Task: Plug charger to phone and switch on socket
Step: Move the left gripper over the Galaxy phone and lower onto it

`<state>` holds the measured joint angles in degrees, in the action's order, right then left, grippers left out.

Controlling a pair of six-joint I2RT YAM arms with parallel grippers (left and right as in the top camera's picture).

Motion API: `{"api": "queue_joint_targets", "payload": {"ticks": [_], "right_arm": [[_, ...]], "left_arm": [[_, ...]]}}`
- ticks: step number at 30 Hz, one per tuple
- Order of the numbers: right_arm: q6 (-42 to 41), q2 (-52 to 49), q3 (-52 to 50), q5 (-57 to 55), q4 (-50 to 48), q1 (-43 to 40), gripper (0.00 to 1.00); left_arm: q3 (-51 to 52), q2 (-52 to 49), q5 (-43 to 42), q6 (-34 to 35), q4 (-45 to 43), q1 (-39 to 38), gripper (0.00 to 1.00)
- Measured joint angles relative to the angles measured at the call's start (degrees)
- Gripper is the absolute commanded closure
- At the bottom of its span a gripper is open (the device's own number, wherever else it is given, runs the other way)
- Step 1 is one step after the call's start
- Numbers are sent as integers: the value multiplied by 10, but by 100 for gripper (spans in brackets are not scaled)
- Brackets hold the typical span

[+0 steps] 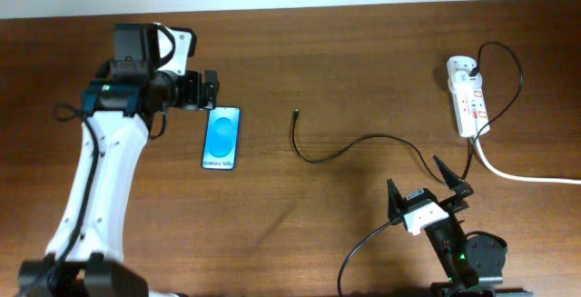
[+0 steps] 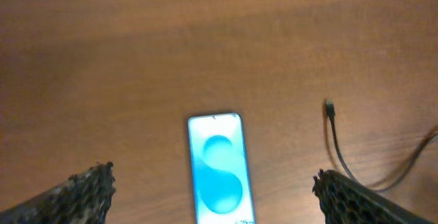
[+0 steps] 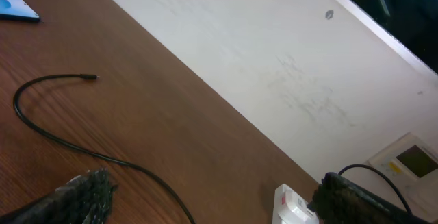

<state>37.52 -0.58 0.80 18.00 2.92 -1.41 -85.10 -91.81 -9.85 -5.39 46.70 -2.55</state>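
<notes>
The phone (image 1: 222, 138) lies flat on the wooden table with its blue screen lit; it also shows in the left wrist view (image 2: 219, 176). My left gripper (image 1: 211, 91) is open and empty, well above the table, near the phone's far end. The charger cable (image 1: 349, 152) curves across the table, its plug tip (image 1: 296, 113) (image 2: 329, 105) lying loose right of the phone. The white socket strip (image 1: 468, 95) lies at the far right with a black plug in it. My right gripper (image 1: 428, 186) is open and empty near the front edge (image 3: 212, 200).
The strip's thick white cord (image 1: 526, 175) runs off the right edge. A white wall (image 3: 287, 66) rises behind the table, with a wall plate (image 3: 408, 161) at right. The phone's corner shows in the right wrist view (image 3: 17, 6).
</notes>
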Motion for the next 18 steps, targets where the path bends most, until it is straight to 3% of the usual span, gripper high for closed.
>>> {"api": "queue_joint_targets", "payload": {"ticks": [5, 8, 14, 18], "right_arm": [[0, 0, 0, 0, 0, 0, 2], [0, 0, 0, 0, 0, 0, 2], [0, 0, 0, 0, 0, 0, 2], [0, 0, 0, 0, 0, 0, 2]], "left_arm": [[-4, -64, -79, 24, 113, 0, 1], [-4, -64, -93, 32, 119, 0, 1], [-4, -92, 30, 190, 81, -15, 0], [-4, -127, 81, 217, 62, -45, 1]]}}
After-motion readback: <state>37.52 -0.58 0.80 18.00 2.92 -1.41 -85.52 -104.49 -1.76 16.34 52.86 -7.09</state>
